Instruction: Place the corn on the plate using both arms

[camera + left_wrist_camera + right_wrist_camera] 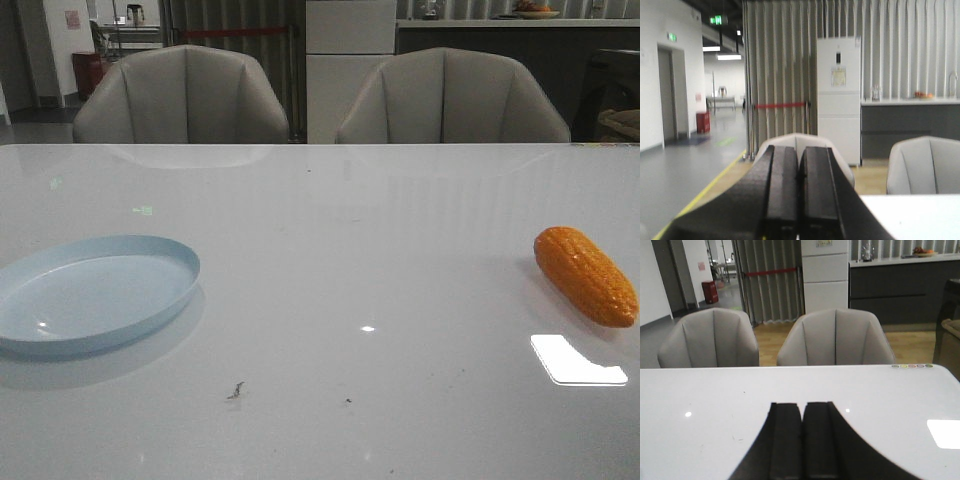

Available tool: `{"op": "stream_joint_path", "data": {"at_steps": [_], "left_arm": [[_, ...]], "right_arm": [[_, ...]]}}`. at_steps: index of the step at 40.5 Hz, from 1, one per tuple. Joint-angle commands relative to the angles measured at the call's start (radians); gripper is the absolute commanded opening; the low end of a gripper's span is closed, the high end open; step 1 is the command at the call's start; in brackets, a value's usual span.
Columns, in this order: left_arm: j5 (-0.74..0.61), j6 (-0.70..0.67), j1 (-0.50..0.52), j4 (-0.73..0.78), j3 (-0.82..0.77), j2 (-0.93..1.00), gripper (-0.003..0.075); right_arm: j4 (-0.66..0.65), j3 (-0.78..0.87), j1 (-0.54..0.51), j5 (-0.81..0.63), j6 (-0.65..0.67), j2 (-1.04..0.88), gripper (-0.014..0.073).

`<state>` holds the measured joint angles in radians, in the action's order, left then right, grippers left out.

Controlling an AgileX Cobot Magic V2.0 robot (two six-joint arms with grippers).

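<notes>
plate at the left, corn at the right, both lying apart on a glossy white table.

only the front view shows the plate (95, 292), pale blue, round and shallow with a low rim, at the left edge, and the corn (586, 276), orange and glossy with bumpy kernel rows, lying slantwise near the right edge, well apart from the plate; neither arm appears there. the left wrist view shows the left gripper (798, 192) with its black fingers pressed together on nothing, raised toward the room with only a corner of the table (920, 215) visible. the right wrist view shows the right gripper (801, 440), its fingers likewise together, over bare tabletop. behind the table stand two grey chairs (182, 96), then a pleated curtain (780, 75), a white fridge (838, 95) and a dark counter (900, 285).
</notes>
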<state>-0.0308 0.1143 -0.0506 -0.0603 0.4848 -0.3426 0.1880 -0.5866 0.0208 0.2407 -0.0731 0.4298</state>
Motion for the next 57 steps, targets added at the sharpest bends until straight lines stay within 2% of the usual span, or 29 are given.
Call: {"op": "stream_joint_path", "data": {"at_steps": [1,9,17,21,25,28,32,40,48,57], "left_arm": [[-0.074,-0.008,0.002,-0.003,0.065,-0.15,0.0094],[-0.084,-0.008,0.002,-0.003,0.069,-0.372,0.0094],[-0.037,-0.008,0.002,-0.003,0.069,-0.528,0.0109],[-0.01,-0.008,0.002,-0.003,0.069,-0.582,0.022],[0.017,-0.008,0.002,-0.003,0.069,-0.615,0.0386],[0.019,-0.008,0.002,-0.003,0.069,-0.633,0.0442],[0.031,-0.008,0.002,-0.014,0.069,-0.657,0.0447],[0.158,-0.008,0.004,-0.039,0.121,-0.753,0.0447],[0.326,-0.008,0.004,-0.039,0.297,-0.903,0.0446],[0.562,-0.008,0.004,-0.039,0.566,-1.136,0.0442]], "right_arm": [[0.007,-0.052,-0.005,-0.147,0.001,0.126,0.0059],[0.007,-0.052,-0.005,-0.188,0.001,0.289,0.0059],[0.007,-0.052,-0.005,-0.086,0.001,0.421,0.0059],[0.007,-0.052,-0.005,-0.018,0.001,0.482,0.0094],[0.007,-0.052,-0.005,-0.002,0.001,0.522,0.0252],[0.007,-0.052,-0.005,-0.005,0.001,0.543,0.0363],[0.007,-0.052,-0.005,-0.006,0.001,0.564,0.0449],[0.007,-0.052,-0.005,-0.016,0.001,0.593,0.0454],[0.007,-0.052,-0.005,-0.016,0.001,0.593,0.0454],[0.007,-0.052,-0.005,-0.016,0.001,0.593,0.0454]]}}
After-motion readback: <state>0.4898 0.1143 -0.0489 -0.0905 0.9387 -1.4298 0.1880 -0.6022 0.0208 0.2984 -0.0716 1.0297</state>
